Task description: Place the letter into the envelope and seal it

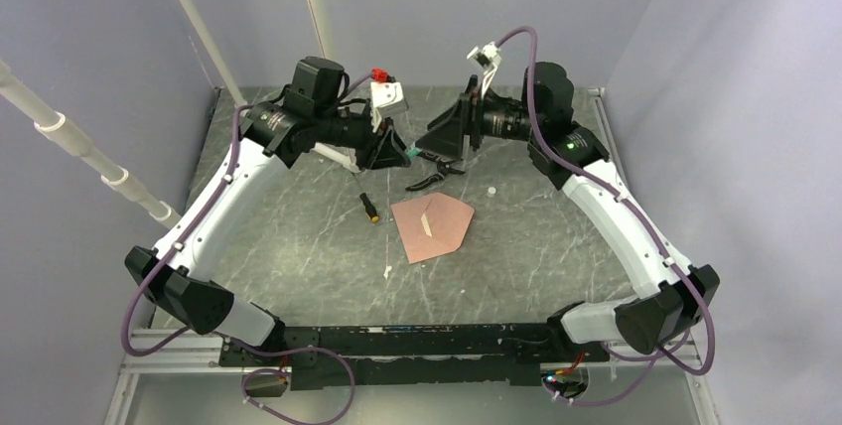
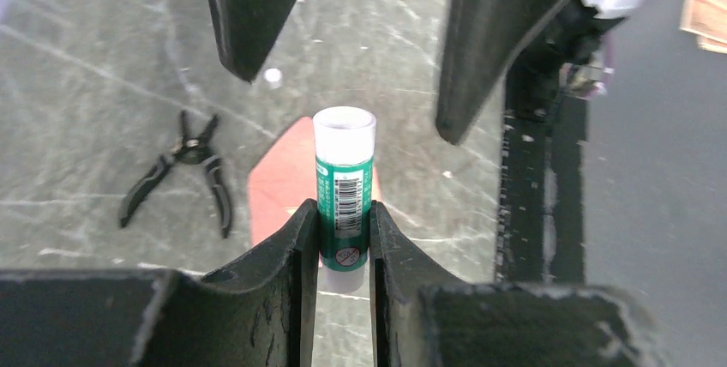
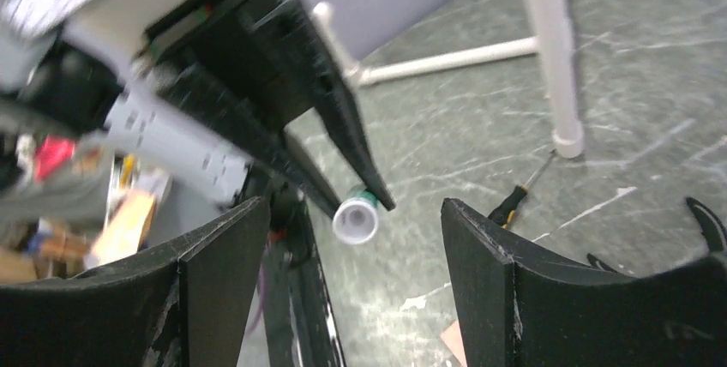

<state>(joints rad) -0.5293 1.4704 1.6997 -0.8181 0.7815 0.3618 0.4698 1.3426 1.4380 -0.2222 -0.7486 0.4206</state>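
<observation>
Left gripper (image 2: 343, 213): closed tight on the lower body of a glue stick (image 2: 345, 153), which it held up above the table (image 1: 298, 246) with the white end pointing at the other arm.
Right gripper (image 3: 351, 208): jaws spread wide with nothing in them. It faced the stick's white end, which lay in line with the gap between the fingers but touched neither.
Reason for the pose: probably an uncapping. One arm braced the tube so the other could close on the cap and pull, though I could not tell whether a cap was actually on.
Envelope (image 1: 432, 226): flat on the table just in front of both grippers, with its pale strip (image 1: 428, 218) facing up. It lay within reach, ready for gluing.
Letter: no separate tan sheet was in sight, so it was likely inside the envelope already, but that could not be confirmed.
Stage: sealing appeared to be what remained — glue on the flap, then fold it down.
Clutter: pliers (image 2: 184, 170) lay near the envelope's far edge, and a small screwdriver (image 1: 369, 209) lay just to the envelope's left. Neither touched the envelope.
</observation>
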